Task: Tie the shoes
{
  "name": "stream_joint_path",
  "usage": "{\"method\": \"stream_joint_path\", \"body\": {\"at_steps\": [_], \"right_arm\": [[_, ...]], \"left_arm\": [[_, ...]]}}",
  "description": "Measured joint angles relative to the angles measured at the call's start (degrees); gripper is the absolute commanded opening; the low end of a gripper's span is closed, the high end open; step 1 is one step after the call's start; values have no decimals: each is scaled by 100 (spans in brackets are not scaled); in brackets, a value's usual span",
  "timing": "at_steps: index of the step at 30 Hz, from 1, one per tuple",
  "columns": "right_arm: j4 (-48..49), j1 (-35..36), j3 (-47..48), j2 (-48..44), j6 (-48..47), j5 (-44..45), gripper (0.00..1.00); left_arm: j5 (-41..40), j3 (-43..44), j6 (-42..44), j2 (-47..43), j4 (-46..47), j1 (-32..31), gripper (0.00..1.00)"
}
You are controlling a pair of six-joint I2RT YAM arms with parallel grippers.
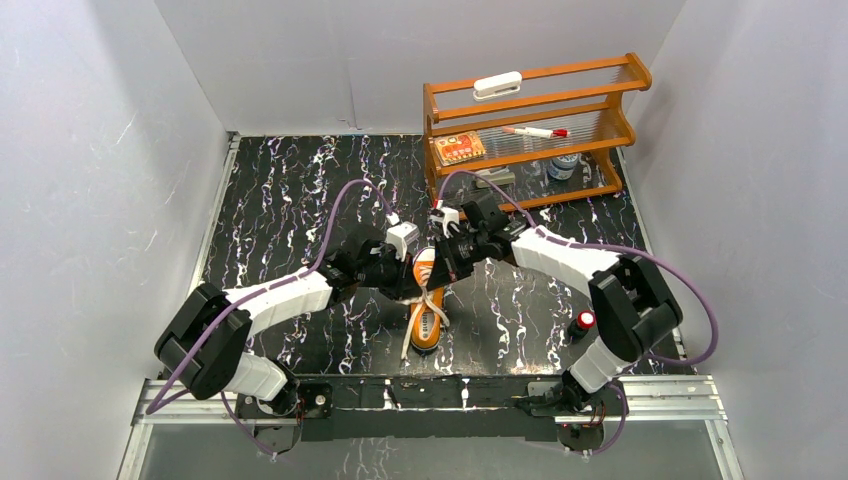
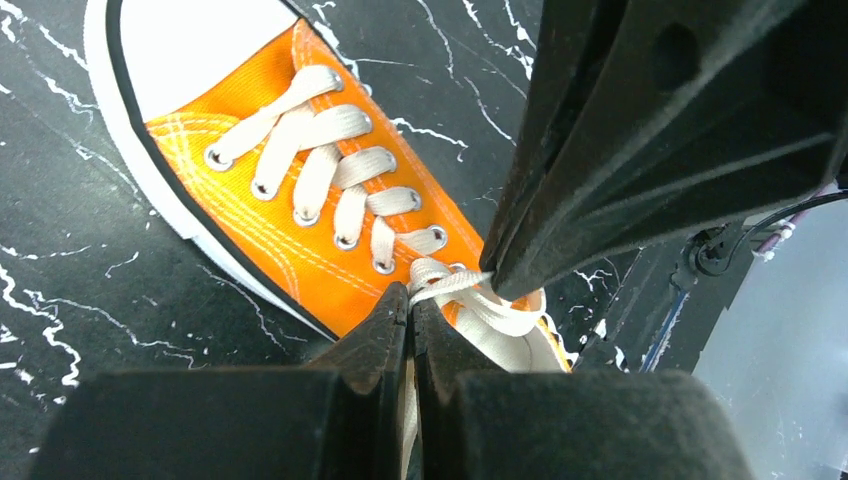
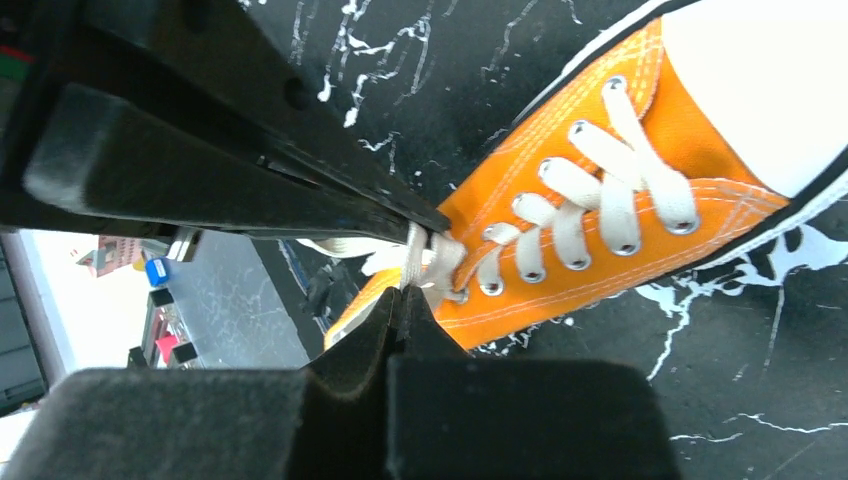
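Observation:
The orange sneaker [image 1: 427, 318] lies mid-table between the two arms. It also shows in the left wrist view [image 2: 300, 220] and in the right wrist view [image 3: 620, 210], with its white toe cap [image 3: 760, 70] on the far side. My left gripper [image 2: 411, 300] is shut on a white lace [image 2: 450, 285] just above the top eyelets. My right gripper [image 3: 405, 295] is shut on a lace strand [image 3: 415, 250] at the same spot. The two grippers' tips almost meet over the shoe's opening [image 1: 428, 272]. Loose lace ends [image 1: 408, 338] trail beside the shoe.
A wooden shelf rack [image 1: 530, 130] stands at the back right, holding a white block, a red-and-white pen, an orange card and a jar. A small red-topped object [image 1: 585, 322] sits by the right arm. White walls close in the table.

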Motion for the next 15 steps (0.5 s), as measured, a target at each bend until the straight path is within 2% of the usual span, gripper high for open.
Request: {"method": "stream_joint_path", "body": {"at_steps": [6,12,13,15], "right_arm": [[400,20,-323,-243,306,-177,0],[662,13,-398,-197,527,-258,0],[675,9,-398,-177,542,-267,1],[688,-2,-398,-146,586,-299,10]], "left_arm": [[26,-13,-133,37,326,-13,0],[455,-11,-433,393,817,-13,0],[511,-13,-474,417,879,-13,0],[588,-26,-546,448,953,7,0]]}}
